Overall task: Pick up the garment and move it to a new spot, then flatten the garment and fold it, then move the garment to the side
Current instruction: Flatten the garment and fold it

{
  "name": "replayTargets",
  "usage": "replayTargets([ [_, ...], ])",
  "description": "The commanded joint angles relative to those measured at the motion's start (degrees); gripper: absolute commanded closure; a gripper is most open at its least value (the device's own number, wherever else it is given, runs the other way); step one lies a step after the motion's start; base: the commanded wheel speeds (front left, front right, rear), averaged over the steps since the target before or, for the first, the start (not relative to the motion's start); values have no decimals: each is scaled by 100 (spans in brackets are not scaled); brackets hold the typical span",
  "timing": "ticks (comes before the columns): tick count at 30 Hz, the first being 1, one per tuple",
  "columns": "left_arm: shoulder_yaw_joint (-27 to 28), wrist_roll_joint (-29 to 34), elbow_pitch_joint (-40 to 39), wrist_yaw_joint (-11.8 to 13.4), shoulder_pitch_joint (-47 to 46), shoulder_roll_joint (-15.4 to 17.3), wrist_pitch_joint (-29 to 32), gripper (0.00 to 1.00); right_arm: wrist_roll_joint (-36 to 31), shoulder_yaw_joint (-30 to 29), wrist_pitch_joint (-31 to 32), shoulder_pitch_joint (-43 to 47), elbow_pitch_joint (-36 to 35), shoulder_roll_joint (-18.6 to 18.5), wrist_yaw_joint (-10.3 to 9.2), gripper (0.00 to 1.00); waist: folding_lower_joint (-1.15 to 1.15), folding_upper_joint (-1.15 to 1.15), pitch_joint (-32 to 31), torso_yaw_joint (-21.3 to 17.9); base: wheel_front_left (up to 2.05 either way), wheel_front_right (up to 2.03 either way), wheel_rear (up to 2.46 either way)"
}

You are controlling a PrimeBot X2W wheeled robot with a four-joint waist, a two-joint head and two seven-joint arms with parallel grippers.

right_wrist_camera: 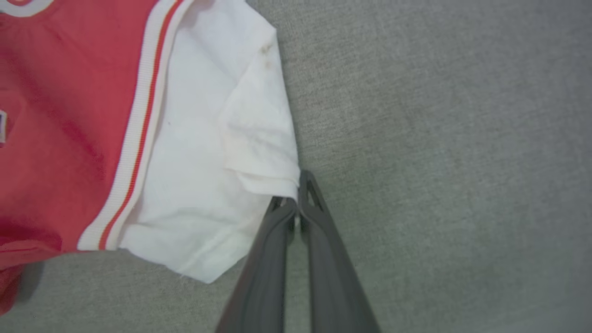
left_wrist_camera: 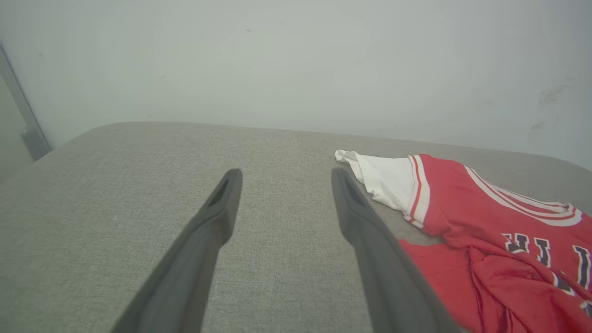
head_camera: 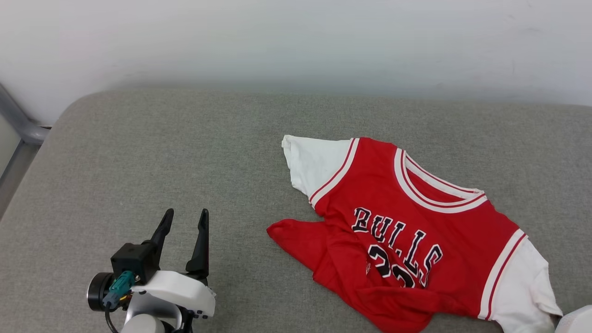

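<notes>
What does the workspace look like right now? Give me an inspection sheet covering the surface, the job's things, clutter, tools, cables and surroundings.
Surface: grey fabric cushion, flat.
Job's things: red garment lying chest-up on the cushion's right half, with its lower body rumpled.
Clutter: nothing seen.
Tools: left tool is open over the cushion's left side, apart from the garment. Right tool is shut on the edge of the garment's white sleeve.
Cables: dark cable with a teal plug at the left wrist.
Surroundings: pale wall behind, grey metal rail at far left.
</notes>
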Motion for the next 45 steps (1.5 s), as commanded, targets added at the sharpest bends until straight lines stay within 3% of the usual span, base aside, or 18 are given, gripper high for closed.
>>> replayTargets([
  [1,15,-36,24,38,60,32,-14,0,-13,49,-235,40,-38,40,-2,0,1,0,-32,-9,0,0,0],
  [10,-12,-92,87,84,231,73,50,0,-137,335,-2048,-74,-177,82,-2,0,1,0,-322,35,0,0,0],
  [19,25,-131,-15,183,403,162,136,0,-257,1321,-3230,206,-613,81,-3,0,1,0,-559,-2,0,0,0],
  [26,17,-142,-118,245,512,233,226,0,-114,1796,-3553,497,-1169,79,-3,0,1,0,-662,-89,0,0,0],
  [34,40,-189,-251,270,535,347,379,0,8,1965,-3492,768,-1721,79,-2,0,1,0,-661,-243,0,0,0],
  [45,-424,-606,-10,-352,-840,544,1690,0,-15,2142,-3291,505,-2043,80,-2,0,1,0,-148,-627,0,0,0],
])
